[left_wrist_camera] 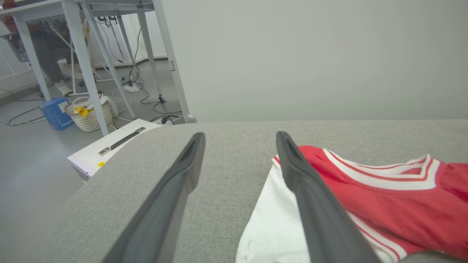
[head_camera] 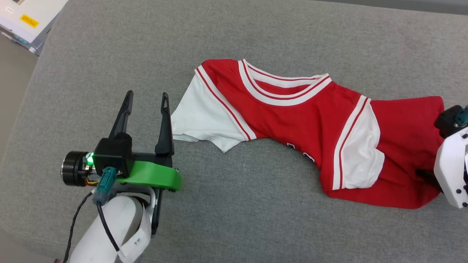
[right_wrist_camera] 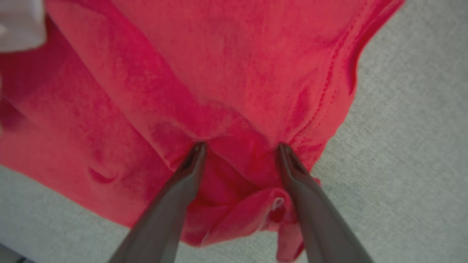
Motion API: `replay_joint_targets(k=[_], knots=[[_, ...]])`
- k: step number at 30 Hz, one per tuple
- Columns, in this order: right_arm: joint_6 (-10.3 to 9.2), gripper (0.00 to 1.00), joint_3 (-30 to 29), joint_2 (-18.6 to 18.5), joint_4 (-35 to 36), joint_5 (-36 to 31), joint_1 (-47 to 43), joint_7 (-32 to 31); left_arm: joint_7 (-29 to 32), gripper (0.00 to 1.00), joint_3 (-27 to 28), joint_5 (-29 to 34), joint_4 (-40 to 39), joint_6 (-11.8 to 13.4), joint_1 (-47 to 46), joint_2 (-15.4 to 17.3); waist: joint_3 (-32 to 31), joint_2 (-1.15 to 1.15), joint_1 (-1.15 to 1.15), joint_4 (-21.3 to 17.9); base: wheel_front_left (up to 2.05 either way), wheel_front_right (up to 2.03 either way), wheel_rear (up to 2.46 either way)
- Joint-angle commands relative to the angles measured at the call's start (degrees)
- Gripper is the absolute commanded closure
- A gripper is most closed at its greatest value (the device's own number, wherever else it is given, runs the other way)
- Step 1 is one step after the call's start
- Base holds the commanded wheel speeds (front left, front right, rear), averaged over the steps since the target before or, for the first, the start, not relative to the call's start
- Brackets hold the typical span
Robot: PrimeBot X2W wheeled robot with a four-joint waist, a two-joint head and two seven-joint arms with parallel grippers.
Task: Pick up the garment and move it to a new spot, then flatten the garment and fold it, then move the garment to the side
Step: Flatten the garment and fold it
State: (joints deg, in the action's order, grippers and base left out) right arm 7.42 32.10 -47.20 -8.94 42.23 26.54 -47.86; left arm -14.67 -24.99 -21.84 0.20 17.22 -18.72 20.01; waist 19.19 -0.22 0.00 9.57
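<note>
The red jersey T-shirt with white short sleeves and a red-and-white striped collar (head_camera: 292, 117) lies spread, front partly tucked under, on a grey woven padded surface (head_camera: 256, 226), stretching from the left gripper across to the right one. The left gripper (head_camera: 147, 95) hangs with its two long dark fingers spread wide and nothing between them; the shirt's white sleeve lies just beside its inner finger, and whether they touch cannot be told. In the left wrist view that gripper (left_wrist_camera: 241, 137) points along the grey surface (left_wrist_camera: 226, 171), the shirt (left_wrist_camera: 384, 204) on its right side, and beyond its left finger a white flat box (left_wrist_camera: 109, 146), a white lattice basket (left_wrist_camera: 89, 117) and a blue carton (left_wrist_camera: 55, 113) stand on the floor. The right gripper (right_wrist_camera: 241, 146) is also wide apart, its tips pressing down into the red cloth (right_wrist_camera: 219, 73) near the hem, a loose fold bunched between the fingers but not pinched.
</note>
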Motion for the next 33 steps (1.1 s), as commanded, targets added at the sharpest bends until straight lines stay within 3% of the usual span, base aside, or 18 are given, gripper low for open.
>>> replay_joint_targets(k=[1, 8, 9, 16, 23, 28, 33], knots=[[0.07, 0.00, 3.2, 1.4, -1.8, 1.1, -0.9, 0.2, -0.3, 0.00, 0.9, 1.5, 0.4, -1.0, 1.0, -1.1, 1.9, 0.22, 0.00, 1.3, 0.00, 0.00, 0.00], [0.07, 0.00, 9.8, 2.8, -4.4, 4.3, -1.1, 5.8, -0.3, 0.00, 5.2, 5.1, 1.6, -4.4, 2.5, -4.4, 1.4, 0.22, 0.00, -0.3, 0.00, 0.00, 0.00], [0.07, 1.00, 10.2, 2.7, -4.3, 4.6, -0.5, 7.2, -0.3, 0.00, 5.9, 5.6, 1.8, -4.9, 2.8, -4.7, 1.0, 0.22, 0.00, -0.8, 0.00, 0.00, 0.00], [0.07, 1.00, 8.1, -0.8, 1.6, 5.9, 1.1, 16.0, -0.3, 0.00, 9.4, 8.1, 2.7, -7.2, 5.6, -6.4, -2.7, 0.22, 0.00, -3.0, 0.00, 0.00, 0.00], [0.07, 1.00, 0.7, -6.3, 13.3, 7.0, -7.9, 18.9, -0.3, 0.00, 11.8, 9.9, 2.9, -8.7, 8.9, -8.0, -5.9, 0.22, 0.00, -4.6, 0.00, 0.00, 0.00], [0.07, 1.00, -8.1, -5.9, 20.6, 6.6, -19.1, 18.3, -0.3, 0.00, 13.1, 10.8, 2.9, -9.7, 10.5, -9.0, -6.9, 0.22, 0.00, -5.3, 0.00, 0.00, 0.00], [0.07, 1.00, -18.2, -1.5, 26.0, 4.1, -31.5, 16.1, -0.3, 0.00, 14.2, 11.8, 2.9, -10.8, 11.3, -9.8, -7.0, 0.22, 0.00, -5.6, 0.00, 0.00, 0.00]])
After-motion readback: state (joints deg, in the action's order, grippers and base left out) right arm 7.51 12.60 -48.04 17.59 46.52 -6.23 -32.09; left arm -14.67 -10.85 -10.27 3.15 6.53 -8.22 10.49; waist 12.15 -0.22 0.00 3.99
